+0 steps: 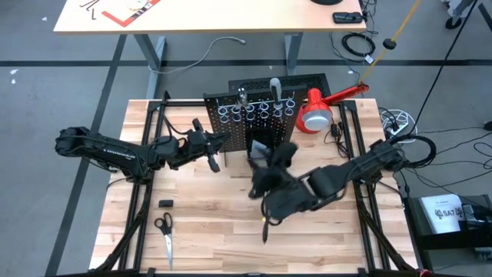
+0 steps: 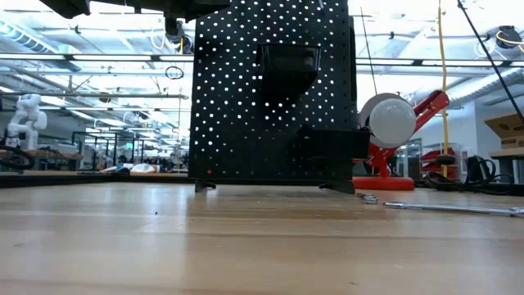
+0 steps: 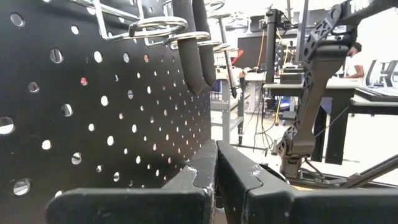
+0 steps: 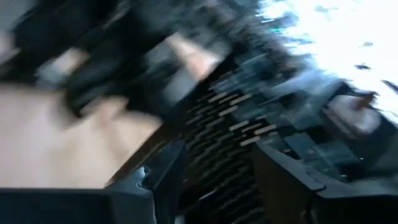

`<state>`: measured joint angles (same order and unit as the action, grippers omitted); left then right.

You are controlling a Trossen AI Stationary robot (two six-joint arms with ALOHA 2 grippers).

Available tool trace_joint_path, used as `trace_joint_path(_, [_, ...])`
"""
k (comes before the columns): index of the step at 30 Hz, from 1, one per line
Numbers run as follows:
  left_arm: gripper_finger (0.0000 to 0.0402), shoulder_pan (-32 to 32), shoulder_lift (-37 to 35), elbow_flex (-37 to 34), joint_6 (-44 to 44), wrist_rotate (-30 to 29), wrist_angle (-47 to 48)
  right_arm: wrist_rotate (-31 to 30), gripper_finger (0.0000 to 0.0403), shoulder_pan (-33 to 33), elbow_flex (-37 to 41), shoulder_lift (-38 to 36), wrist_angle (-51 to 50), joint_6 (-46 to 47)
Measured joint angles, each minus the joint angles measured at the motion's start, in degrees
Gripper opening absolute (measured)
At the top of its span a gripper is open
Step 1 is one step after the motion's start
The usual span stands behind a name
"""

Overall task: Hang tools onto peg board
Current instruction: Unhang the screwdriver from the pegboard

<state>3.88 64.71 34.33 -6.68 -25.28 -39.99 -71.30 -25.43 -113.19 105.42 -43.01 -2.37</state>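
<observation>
Our right gripper (image 1: 261, 165), fingers apart and empty, sits mid-table before the peg board (image 1: 254, 115) standing at the wooden table's (image 1: 215, 231) far edge, our closed left gripper (image 1: 211, 158) beside it, scissors (image 1: 164, 235) near the front-left corner.

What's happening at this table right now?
Two robot arms are working at an upright black peg board at the back of the wooden table. Some tools already hang in its silver rings. The left gripper, shut and empty, sits close beside the board. The right gripper, fingers apart, is blurred in front of it. Scissors lie on the table.
</observation>
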Motion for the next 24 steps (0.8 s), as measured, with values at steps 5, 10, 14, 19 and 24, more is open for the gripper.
trace_joint_path(5, [0.0018,0.01,0.00,0.00,0.00,0.00,-0.01,-1.68,0.0180,3.77,-8.27,-0.04,8.39,-10.74])
trace_joint_path(10, [0.0018,0.02,0.00,0.00,0.00,0.00,-0.02,-2.39,0.0194,8.15,-11.40,0.12,12.05,-22.32])
trace_joint_path(14, [0.0018,0.00,0.00,0.00,0.02,0.47,0.06,-2.10,0.0200,8.87,-14.11,-1.18,12.94,-24.87])
trace_joint_path(19, [0.0018,0.02,0.00,0.00,0.00,1.53,0.00,-4.97,0.0200,8.44,-14.59,-5.87,9.91,-21.19])
trace_joint_path(24, [0.0018,0.00,0.00,0.00,0.00,1.53,0.02,-1.98,0.0208,9.93,-14.64,-10.39,-7.37,-1.42])
